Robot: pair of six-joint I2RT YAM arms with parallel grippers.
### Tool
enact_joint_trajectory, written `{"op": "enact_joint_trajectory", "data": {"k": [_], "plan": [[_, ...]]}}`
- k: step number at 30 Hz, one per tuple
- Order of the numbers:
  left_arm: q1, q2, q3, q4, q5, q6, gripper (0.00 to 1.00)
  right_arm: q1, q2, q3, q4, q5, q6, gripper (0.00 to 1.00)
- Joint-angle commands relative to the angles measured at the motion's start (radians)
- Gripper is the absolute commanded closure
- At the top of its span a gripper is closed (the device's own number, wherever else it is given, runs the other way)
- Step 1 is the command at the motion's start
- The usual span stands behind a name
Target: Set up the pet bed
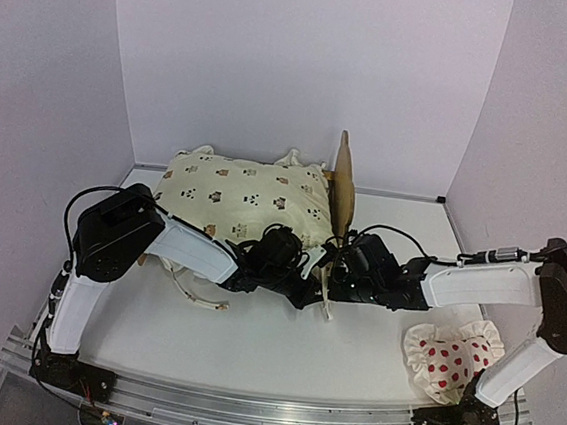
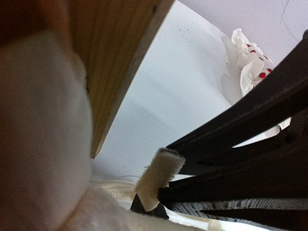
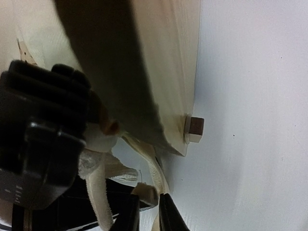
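Observation:
The pet bed (image 1: pixel 343 183) stands tipped on its side at mid-table, with the cream animal-print cover (image 1: pixel 245 194) bulging to its left. Its plywood (image 2: pixel 120 57) fills the top of the left wrist view, and in the right wrist view the plywood (image 3: pixel 163 62) shows a small foot peg (image 3: pixel 195 129). Both grippers meet just in front of the bed. My left gripper (image 1: pixel 293 274) (image 2: pixel 149 204) is shut on a cream tie strap (image 2: pixel 160 175). My right gripper (image 1: pixel 330 272) (image 3: pixel 149 211) has its fingers pressed against a strap end (image 3: pixel 146 191).
The white red-dotted pillow (image 1: pixel 450 357) (image 2: pixel 250 62) lies at the near right of the table beside the right arm. A loose cord (image 1: pixel 200 295) trails on the table under the left arm. White walls stand at the back and both sides.

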Motion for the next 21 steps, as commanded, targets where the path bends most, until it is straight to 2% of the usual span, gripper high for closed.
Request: {"op": "enact_joint_trajectory", "data": {"k": [1,4,11,13,17,21], "plan": [[0.002,-0.007,0.006,0.019,0.021,0.026,1.00,-0.007,0.024,0.040,0.020,0.015,0.003,0.88],[0.002,-0.009,0.005,0.016,0.021,0.028,1.00,-0.008,0.026,0.040,0.025,0.019,-0.005,0.99],[0.002,-0.026,-0.007,0.011,0.021,0.028,0.99,-0.009,0.004,0.019,0.039,0.017,-0.030,1.00],[0.002,-0.035,-0.011,0.005,0.021,0.027,0.95,-0.008,-0.011,0.007,0.039,0.021,-0.038,1.00],[0.002,-0.051,-0.018,-0.012,0.024,0.024,0.79,-0.009,-0.053,-0.024,0.039,0.034,-0.053,1.00],[0.001,-0.066,-0.029,-0.016,0.018,0.019,0.74,-0.009,-0.097,-0.060,0.037,0.046,-0.059,1.00]]}}
